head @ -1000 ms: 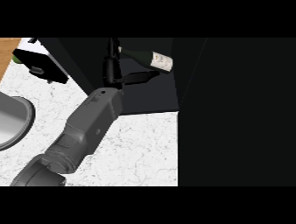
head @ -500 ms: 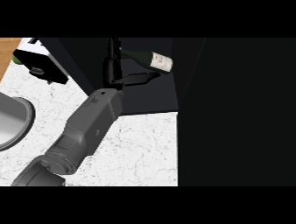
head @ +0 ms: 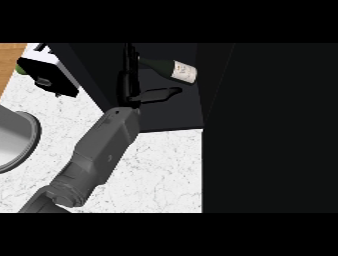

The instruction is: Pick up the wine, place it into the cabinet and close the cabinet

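Note:
The wine bottle, dark with a white label, lies tilted inside the dark cabinet, its neck pointing to the upper left. My left hand reaches into the cabinet just left of the bottle. Its fingers point straight up past the bottle's neck and its thumb sticks out to the right below the bottle. Nothing is curled round the bottle. The grey forearm runs in from the lower left. My right hand does not show.
A wide black panel fills the right side of the view. On the white marble counter stand a grey round vessel at the left and a black-and-white appliance at the upper left.
About as much of the bottle shows now as before: its label and the neck too. It has stayed where it was. The forearm has hardly moved.

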Available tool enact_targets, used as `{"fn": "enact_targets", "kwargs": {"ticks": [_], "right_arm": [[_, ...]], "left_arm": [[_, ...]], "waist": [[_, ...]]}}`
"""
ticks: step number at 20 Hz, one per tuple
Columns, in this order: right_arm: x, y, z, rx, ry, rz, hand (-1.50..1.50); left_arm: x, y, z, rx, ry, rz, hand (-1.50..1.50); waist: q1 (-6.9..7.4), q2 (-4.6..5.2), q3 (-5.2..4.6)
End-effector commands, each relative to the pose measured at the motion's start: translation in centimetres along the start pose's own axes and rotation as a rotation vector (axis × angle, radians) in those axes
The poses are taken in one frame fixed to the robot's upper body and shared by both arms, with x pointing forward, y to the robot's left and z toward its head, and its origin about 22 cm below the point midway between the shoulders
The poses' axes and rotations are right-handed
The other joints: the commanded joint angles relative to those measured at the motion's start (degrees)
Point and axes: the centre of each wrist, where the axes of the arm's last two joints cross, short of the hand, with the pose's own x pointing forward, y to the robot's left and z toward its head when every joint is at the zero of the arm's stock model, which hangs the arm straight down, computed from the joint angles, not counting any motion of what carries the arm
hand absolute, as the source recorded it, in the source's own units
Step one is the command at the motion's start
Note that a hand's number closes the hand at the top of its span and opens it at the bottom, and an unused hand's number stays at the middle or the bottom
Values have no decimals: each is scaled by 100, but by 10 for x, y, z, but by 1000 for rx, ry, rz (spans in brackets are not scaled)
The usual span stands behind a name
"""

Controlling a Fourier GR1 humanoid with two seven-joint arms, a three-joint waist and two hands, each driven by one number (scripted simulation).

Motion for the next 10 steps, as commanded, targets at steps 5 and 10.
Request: {"fn": "enact_targets", "kwargs": {"ticks": [5,10], "right_arm": [[11,-4,5,-13,-5,3,-150],[16,4,7,-36,-28,6,-150]], "left_arm": [[-20,4,55,22,71,25,-150],[-8,-27,100,-13,73,25,-150]], "waist": [[199,-20,-14],[265,-30,-14]]}}
